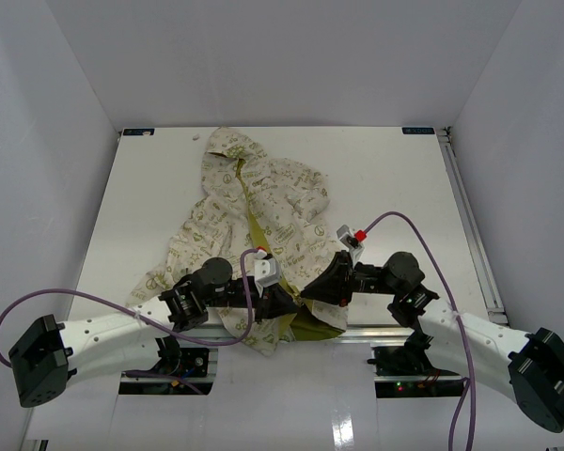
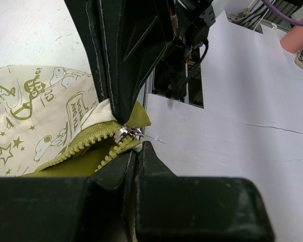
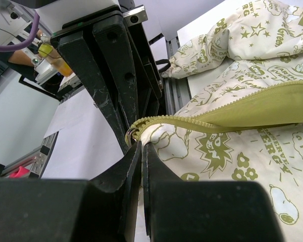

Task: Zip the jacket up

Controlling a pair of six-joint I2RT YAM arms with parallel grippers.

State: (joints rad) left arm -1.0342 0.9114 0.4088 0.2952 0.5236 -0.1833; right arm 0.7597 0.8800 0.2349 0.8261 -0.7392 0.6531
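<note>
While the jacket (image 1: 263, 202) lies spread on the bench (image 1: 395, 178), hood far and hem over the near edge, my left jaws and right jaws are both pinched shut on the hem beside the slider (image 2: 123, 132). I'd anchor the hem taut with one side, then draw the slider straight up the zip (image 3: 217, 113).
</note>
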